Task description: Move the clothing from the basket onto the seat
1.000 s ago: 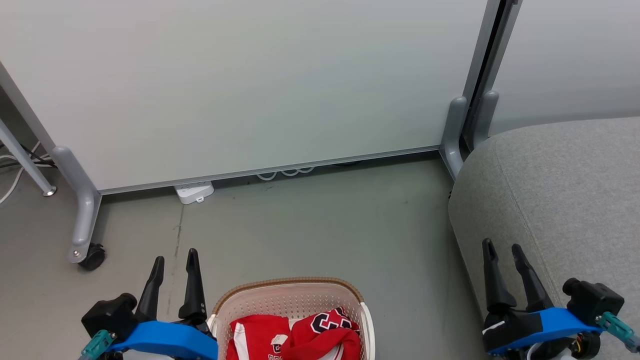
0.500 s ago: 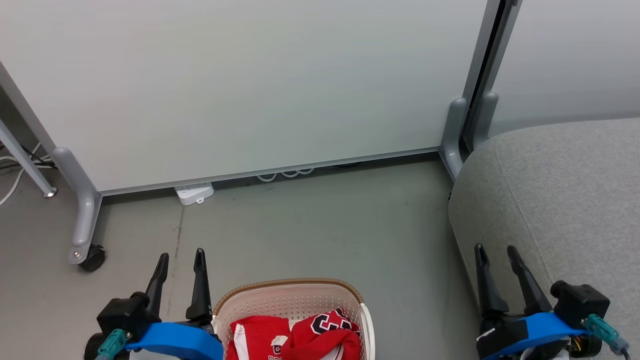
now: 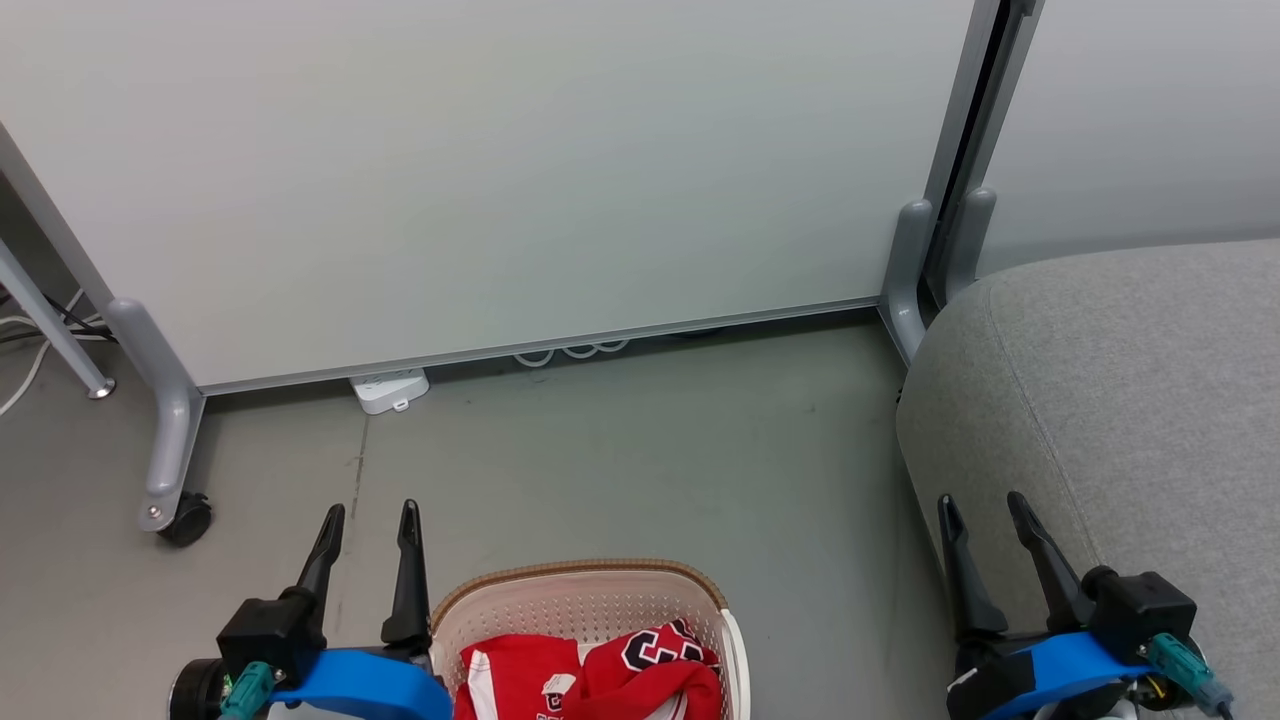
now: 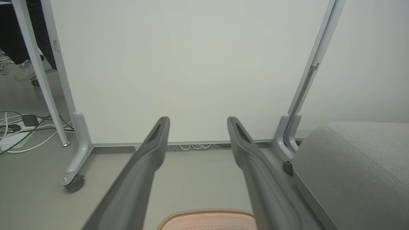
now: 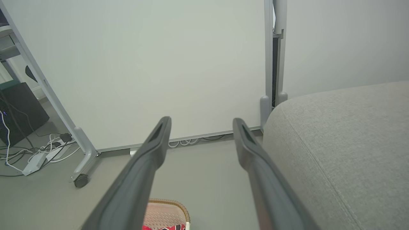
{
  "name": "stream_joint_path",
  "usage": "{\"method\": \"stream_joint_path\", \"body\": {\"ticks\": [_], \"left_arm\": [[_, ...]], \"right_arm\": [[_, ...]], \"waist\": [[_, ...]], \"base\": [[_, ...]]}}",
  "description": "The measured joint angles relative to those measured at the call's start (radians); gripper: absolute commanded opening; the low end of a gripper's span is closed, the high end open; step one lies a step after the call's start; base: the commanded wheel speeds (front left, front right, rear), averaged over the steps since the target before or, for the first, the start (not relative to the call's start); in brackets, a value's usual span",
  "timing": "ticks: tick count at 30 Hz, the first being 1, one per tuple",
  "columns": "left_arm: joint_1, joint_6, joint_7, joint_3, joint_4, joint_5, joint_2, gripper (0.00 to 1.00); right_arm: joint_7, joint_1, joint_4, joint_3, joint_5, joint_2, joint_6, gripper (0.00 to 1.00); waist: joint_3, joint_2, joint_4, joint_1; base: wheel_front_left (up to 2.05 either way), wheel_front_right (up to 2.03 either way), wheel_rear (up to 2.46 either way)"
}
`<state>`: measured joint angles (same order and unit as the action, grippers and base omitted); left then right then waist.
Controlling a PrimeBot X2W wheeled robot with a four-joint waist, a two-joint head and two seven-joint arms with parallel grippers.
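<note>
Red clothing [image 3: 590,680] with white stripes and black-and-white lettering lies bunched in the cream perforated basket [image 3: 580,580], which stands on the floor at the bottom middle of the head view. The basket's brown rim [image 4: 207,213] also shows in the left wrist view, and a corner of it [image 5: 172,207] in the right wrist view. My left gripper [image 3: 370,515] stands open just left of the basket, holding nothing. The right gripper [image 3: 982,505] is open and empty over the near left edge of the grey seat [image 3: 1130,400].
A white partition panel [image 3: 480,180] on grey wheeled feet [image 3: 170,500] closes off the far side. A white power strip [image 3: 388,388] and cable loops [image 3: 570,350] lie at its base. Grey floor [image 3: 640,460] stretches between the basket and the panel.
Both grippers have shifted slightly inward. Their jaws stay open. Basket and clothing have not moved.
</note>
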<state>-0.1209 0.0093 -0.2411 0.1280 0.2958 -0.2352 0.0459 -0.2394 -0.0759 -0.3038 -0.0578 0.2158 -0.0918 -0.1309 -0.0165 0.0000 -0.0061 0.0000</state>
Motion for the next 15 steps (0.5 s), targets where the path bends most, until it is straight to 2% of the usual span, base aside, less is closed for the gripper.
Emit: {"method": "stream_joint_path", "body": {"ticks": [15], "left_arm": [[0.002,-0.003,-0.021,0.006,0.025,0.057,0.001,1.00]], "right_arm": [[-0.022,0.004,-0.010,-0.006,-0.081,0.000,0.000,1.00]], "waist": [[-0.007,0.0000,0.003,0.0000]], "base": [[0.00,0.00,0.00]]}}
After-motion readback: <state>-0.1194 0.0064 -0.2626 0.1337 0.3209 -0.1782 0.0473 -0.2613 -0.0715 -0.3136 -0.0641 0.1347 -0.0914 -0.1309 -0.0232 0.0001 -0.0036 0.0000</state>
